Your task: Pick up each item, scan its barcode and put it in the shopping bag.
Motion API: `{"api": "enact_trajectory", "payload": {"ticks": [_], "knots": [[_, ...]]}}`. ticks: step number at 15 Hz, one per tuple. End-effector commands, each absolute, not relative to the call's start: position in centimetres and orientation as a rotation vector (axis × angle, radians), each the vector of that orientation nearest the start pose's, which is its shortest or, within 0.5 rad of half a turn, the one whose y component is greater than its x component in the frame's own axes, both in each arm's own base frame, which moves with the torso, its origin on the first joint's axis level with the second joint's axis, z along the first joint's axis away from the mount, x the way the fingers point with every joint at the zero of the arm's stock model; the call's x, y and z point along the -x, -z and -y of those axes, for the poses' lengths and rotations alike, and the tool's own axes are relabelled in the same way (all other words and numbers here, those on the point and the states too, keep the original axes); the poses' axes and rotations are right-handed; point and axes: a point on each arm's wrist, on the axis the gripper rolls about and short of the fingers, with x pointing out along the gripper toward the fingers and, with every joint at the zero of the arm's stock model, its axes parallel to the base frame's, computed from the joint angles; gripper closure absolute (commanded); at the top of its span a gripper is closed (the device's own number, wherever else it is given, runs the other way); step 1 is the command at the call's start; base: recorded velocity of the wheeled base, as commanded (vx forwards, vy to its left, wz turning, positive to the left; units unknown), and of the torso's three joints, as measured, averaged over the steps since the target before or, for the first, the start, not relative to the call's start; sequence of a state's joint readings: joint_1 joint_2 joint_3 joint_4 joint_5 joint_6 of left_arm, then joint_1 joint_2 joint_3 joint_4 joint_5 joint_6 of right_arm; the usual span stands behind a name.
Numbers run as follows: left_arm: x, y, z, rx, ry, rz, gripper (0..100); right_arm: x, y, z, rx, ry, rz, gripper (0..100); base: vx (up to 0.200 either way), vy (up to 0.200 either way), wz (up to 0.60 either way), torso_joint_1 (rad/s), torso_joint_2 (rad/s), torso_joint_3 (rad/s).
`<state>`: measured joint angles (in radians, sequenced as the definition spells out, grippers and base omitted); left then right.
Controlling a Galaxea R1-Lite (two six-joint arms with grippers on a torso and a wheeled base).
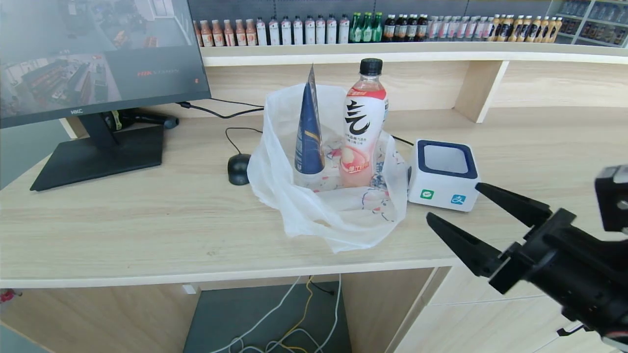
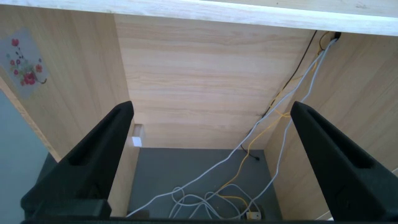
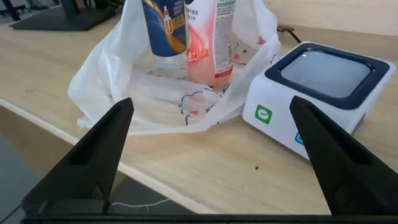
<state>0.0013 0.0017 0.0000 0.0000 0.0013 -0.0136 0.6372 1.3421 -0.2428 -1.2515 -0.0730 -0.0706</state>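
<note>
Bottle (image 1: 364, 122), tube (image 1: 309, 132) upright in shopping bag (image 1: 338, 215) on table (image 1: 122, 220); scanner (image 1: 444, 174) at bag's 3 o'clock. Right claw (image 1: 453, 201) wide open, empty, at bag's 4 o'clock; left claw (image 2: 211, 107) likewise, in front of table. Bottle likely heavy, slick: grip mid-body.

A black monitor (image 1: 98, 59) and a small black mouse (image 1: 239, 169) are set on the wooden counter (image 1: 122, 220), and bottles (image 1: 373, 28) are lined up behind.
</note>
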Motion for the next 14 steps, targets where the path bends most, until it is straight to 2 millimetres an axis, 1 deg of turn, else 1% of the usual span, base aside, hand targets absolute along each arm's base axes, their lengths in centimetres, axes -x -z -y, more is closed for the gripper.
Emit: {"api": "enact_trajectory", "payload": {"ticks": [1, 2, 3, 4, 6, 7, 9, 10, 14], "knots": [[2.3, -7.6, 0.0, 0.014, -0.003, -0.002, 0, -8.4, -16.5, -6.0, -0.033, -0.560, 0.186, 0, 0.000, 0.000, 0.00, 0.000, 0.00, 0.000], [2.3, -7.6, 0.0, 0.014, -0.003, -0.002, 0, -7.9, -16.4, -5.6, -0.039, -0.561, 0.176, 0, 0.000, 0.000, 0.00, 0.000, 0.00, 0.000], [2.3, -7.6, 0.0, 0.014, -0.002, -0.002, 0, -6.2, -15.9, -4.4, -0.037, -0.570, 0.146, 0, 0.000, 0.000, 0.00, 0.000, 0.00, 0.000], [2.3, -7.6, 0.0, 0.014, -0.003, -0.002, 0, -5.5, -15.5, -3.9, -0.028, -0.577, 0.121, 0, 0.000, 0.000, 0.00, 0.000, 0.00, 0.000], [2.3, -7.6, 0.0, 0.014, -0.003, -0.002, 0, -2.1, -12.9, -1.7, 0.000, -0.664, 0.040, 0, 0.000, 0.000, 0.00, 0.000, 0.00, 0.000], [2.3, -7.6, 0.0, 0.014, -0.003, -0.002, 0, 0.0, -10.8, -0.2, 0.010, -0.721, 0.009, 0, 0.000, 0.000, 0.00, 0.000, 0.00, 0.000], [2.3, -7.6, 0.0, 0.015, -0.003, -0.002, 0, 1.8, -8.9, 1.2, 0.046, -0.752, -0.007, 0, 0.000, 0.000, 0.00, 0.000, 0.00, 0.000], [2.3, -7.6, 0.0, 0.015, -0.003, -0.002, 0, 2.2, -8.3, 1.5, 0.052, -0.764, -0.010, 0, 0.000, 0.000, 0.00, 0.000, 0.00, 0.000], [2.3, -7.6, 0.0, 0.017, -0.003, -0.002, 0, 1.9, -8.5, 1.2, 0.045, -0.774, -0.073, 0, 0.000, 0.000, 0.00, 0.000, 0.00, 0.000]]}}
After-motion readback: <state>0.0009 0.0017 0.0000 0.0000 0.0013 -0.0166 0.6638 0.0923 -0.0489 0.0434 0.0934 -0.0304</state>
